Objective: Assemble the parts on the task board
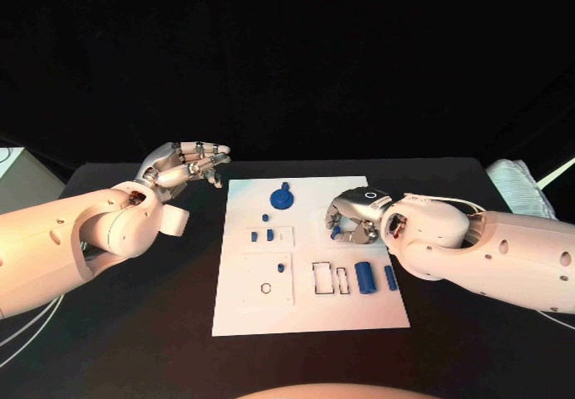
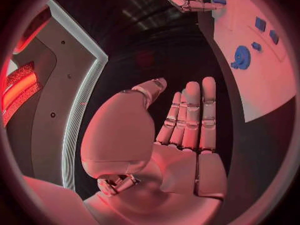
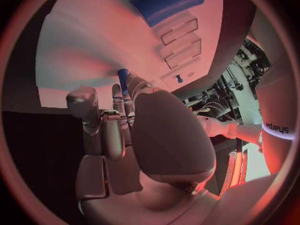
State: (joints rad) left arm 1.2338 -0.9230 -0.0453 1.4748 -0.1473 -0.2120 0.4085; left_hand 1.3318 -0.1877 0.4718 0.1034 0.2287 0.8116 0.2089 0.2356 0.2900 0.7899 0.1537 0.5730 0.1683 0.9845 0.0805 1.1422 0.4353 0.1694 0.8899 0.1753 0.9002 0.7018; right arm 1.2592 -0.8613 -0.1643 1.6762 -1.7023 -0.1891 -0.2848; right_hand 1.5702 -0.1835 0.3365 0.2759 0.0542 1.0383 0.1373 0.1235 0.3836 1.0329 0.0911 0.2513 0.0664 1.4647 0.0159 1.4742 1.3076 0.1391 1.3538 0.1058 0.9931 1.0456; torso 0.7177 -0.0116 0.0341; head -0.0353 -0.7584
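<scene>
Beside the task board (image 1: 360,316) — left robot hand (image 1: 189,166) empty, right robot hand (image 1: 351,218) pinching a blue part (image 3: 124,79).

The right robot hand (image 1: 355,218) covers part of the task board (image 1: 309,312) at its 3 o'clock edge; its fingers curl under, so whether they grip the small blue part (image 3: 123,78) at their tips cannot be determined. The small parts (image 1: 262,237) at board centre are blue pegs and blocks.
</scene>
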